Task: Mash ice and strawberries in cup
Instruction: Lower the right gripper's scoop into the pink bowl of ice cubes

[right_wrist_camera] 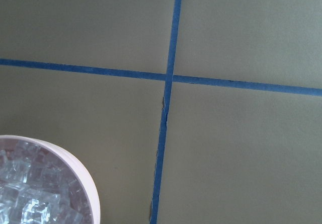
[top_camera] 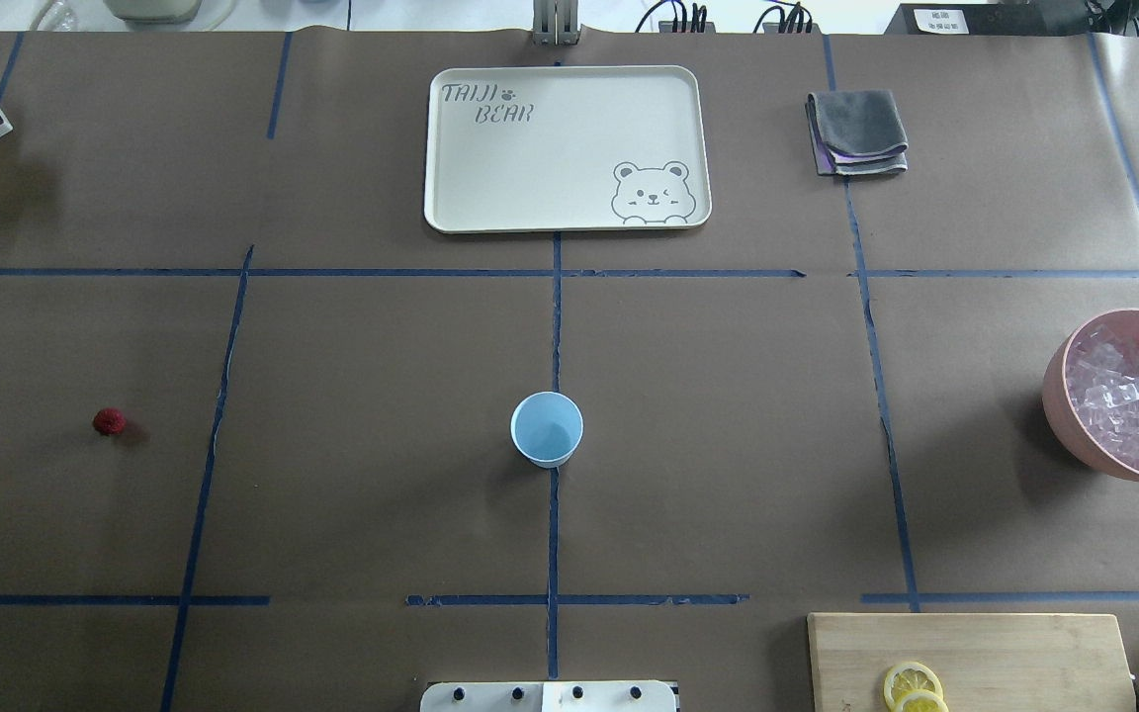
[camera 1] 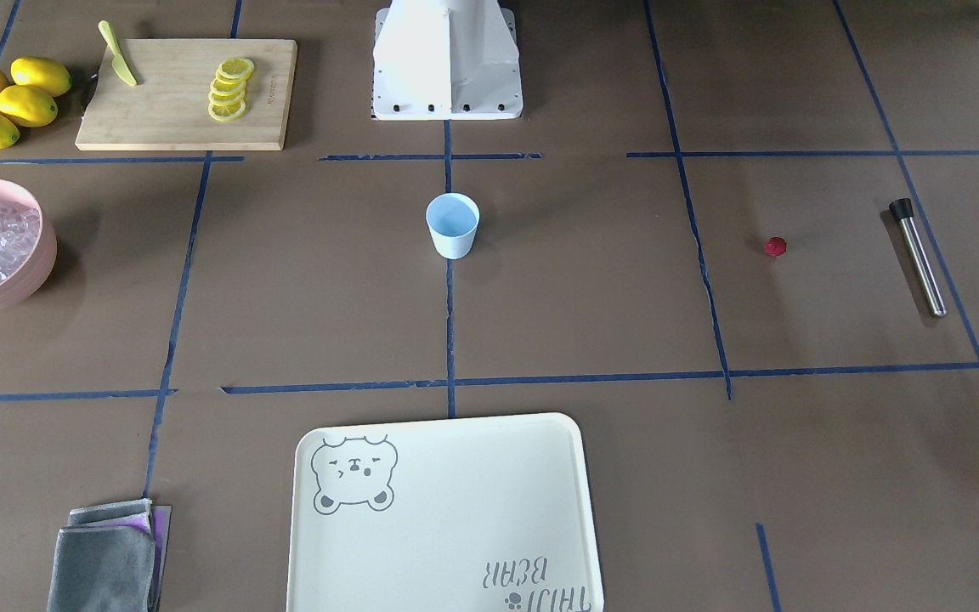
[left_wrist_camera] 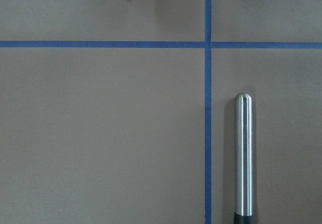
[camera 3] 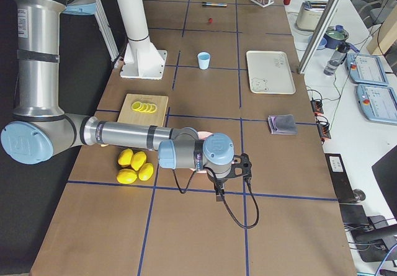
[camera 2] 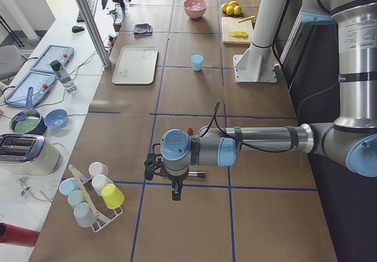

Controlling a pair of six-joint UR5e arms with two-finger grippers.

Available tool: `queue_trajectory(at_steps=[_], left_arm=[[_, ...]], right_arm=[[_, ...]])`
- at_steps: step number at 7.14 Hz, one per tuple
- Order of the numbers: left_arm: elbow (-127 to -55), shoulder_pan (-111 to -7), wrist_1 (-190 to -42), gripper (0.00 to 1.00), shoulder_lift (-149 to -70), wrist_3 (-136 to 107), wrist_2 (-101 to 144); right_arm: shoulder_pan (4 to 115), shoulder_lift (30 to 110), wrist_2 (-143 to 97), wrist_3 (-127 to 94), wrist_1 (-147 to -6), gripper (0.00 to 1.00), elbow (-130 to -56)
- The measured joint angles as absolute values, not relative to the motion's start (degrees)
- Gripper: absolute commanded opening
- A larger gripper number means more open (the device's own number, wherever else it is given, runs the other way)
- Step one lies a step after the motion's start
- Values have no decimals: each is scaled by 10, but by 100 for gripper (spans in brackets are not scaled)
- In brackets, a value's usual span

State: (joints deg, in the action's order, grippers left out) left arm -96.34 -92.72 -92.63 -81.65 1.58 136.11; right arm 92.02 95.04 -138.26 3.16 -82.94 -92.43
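Opening step, I judge: the cup (top_camera: 547, 428) stands empty, strawberry (top_camera: 109, 421) well to its left, ice (top_camera: 1123, 396) well to its right. Left tool (camera 2: 152, 166) and right tool (camera 3: 246, 164): spread or pressed, cannot tell. Next needs fetching both

Bright, even overhead light; soft shadows beside the cup (camera 1: 452, 225); views sharp.

Tray (top_camera: 569, 148): "TAIJI BEAR" printed in corner. Cutting board (camera 1: 175, 102) stamp: too small to read.
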Motion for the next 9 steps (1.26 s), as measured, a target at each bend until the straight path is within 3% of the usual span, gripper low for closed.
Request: queue_trajectory(at_steps=[9], left_arm=[[-972,-929,-930,100,-812,19,1361]], right_arm=[[848,961,-1346,-59,-790,98,-1003]])
